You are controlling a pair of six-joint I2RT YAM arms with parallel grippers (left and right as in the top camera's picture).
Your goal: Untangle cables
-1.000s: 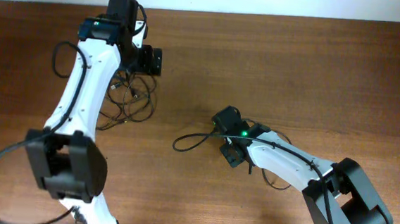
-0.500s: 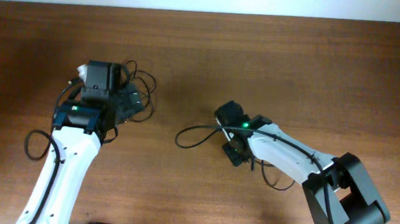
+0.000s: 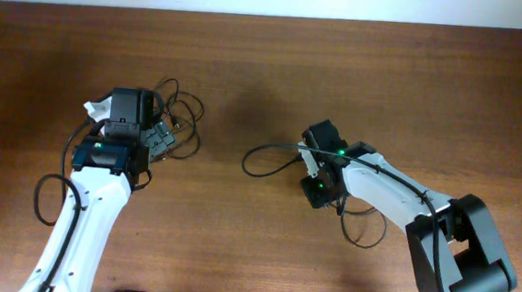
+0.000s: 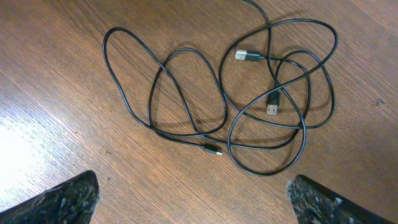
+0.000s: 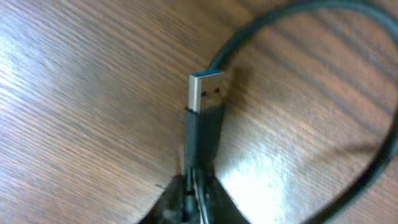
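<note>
Several thin black cables [image 4: 249, 93] lie in loose overlapping loops on the wooden table, with silver plugs [image 4: 245, 56] showing. In the overhead view this bunch [image 3: 182, 120] lies just beyond my left gripper [image 3: 160, 141]. That gripper [image 4: 193, 186] hovers above the loops, wide open and holding nothing. My right gripper [image 5: 194, 193] is shut on the black body of a USB plug [image 5: 206, 92], whose silver end sticks out past the fingertips. The cord [image 5: 280, 18] curves away from it. From overhead, my right gripper [image 3: 313, 168] holds that cable, whose loop [image 3: 260, 157] lies under my right arm.
The held cable's thin black loop [image 3: 363, 234] lies on the table under my right arm. Bare wood [image 3: 227, 236] stretches between the two arms. The table's far edge [image 3: 270, 16] runs along the top.
My left arm has drawn back toward the near side and now hovers over the bunch. My right gripper has turned slightly in place, and the loop lies much as before.
</note>
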